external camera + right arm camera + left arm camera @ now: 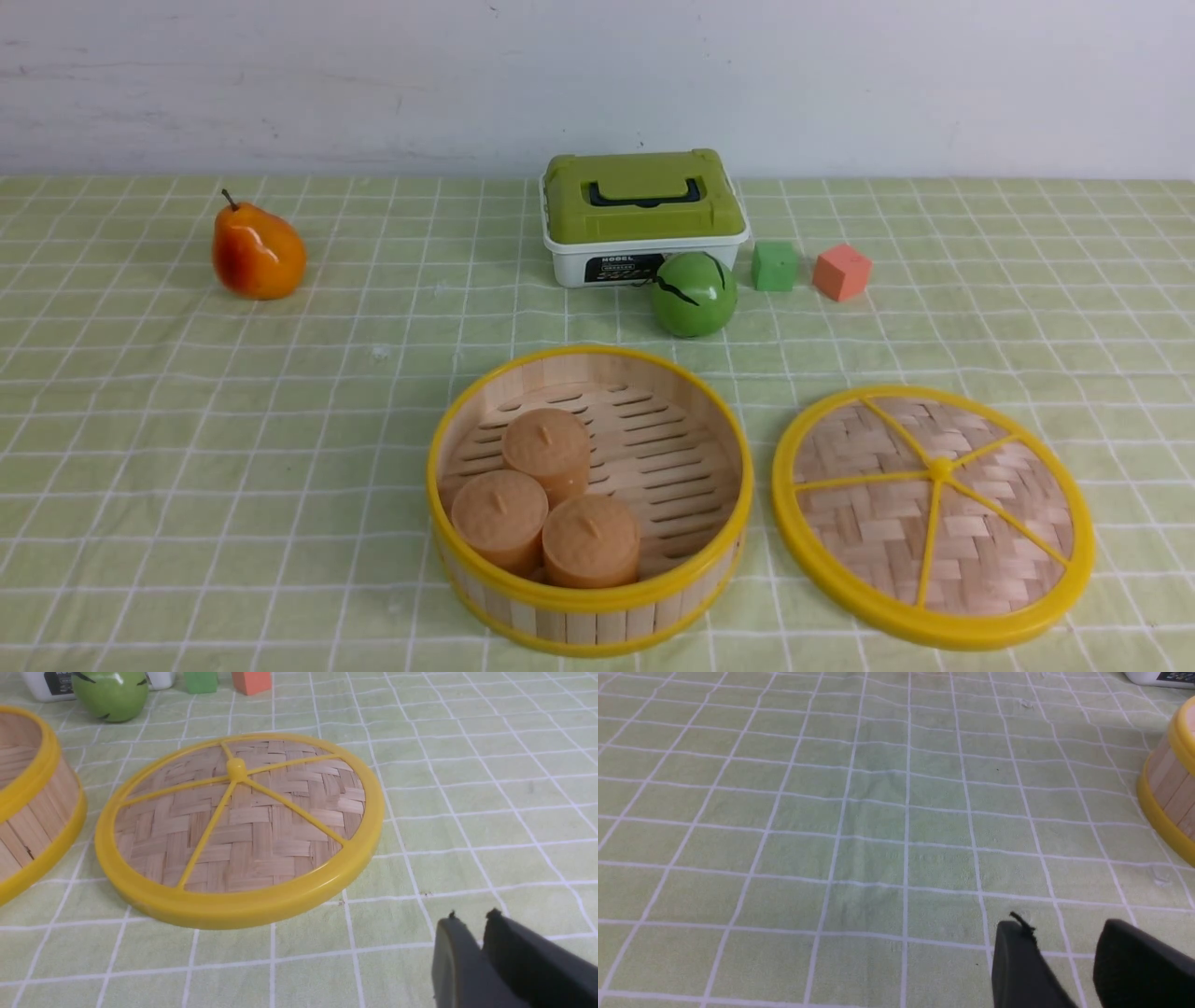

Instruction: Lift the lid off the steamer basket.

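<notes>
The steamer basket [597,623] stands open at the front middle of the checked cloth, with three orange cylinder buns [547,444] on its slotted floor. The lid [868,523] lies flat on the cloth just to the basket's right, apart from it. Neither arm shows in the front view. In the left wrist view my left gripper [1062,926] is open and empty over bare cloth, with the basket's wall [1171,779] off to one side. In the right wrist view my right gripper [472,917] is shut and empty over the cloth, short of the lid [243,821]; the basket [32,798] is to the left of it.
A white box with a green lid [644,201] stands at the back middle, a green striped watermelon in front of it. A green cube [775,266] and an orange cube [841,272] lie to its right. An orange pear [258,254] sits at the back left.
</notes>
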### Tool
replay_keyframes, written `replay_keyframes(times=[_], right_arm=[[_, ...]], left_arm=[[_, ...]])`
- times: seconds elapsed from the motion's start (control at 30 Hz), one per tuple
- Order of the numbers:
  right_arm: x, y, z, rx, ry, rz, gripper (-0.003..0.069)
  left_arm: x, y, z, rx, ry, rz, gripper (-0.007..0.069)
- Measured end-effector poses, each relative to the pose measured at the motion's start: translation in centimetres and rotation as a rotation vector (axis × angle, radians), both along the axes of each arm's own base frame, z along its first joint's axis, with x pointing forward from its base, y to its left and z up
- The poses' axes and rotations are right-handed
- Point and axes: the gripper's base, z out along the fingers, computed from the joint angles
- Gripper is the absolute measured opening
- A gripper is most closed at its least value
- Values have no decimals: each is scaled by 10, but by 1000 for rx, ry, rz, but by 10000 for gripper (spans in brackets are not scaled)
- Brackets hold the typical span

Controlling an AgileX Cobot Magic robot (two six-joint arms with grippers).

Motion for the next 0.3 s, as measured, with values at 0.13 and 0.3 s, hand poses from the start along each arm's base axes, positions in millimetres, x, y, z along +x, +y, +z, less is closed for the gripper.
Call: replay_keyframes(times=[0.13,0.3], right_arm=[[0,0,0,0,0,0,76],[0,0,0,1,0,0,84]], left_arm=[[0,0,0,0,0,0,239],[0,0,0,0,0,0,239]])
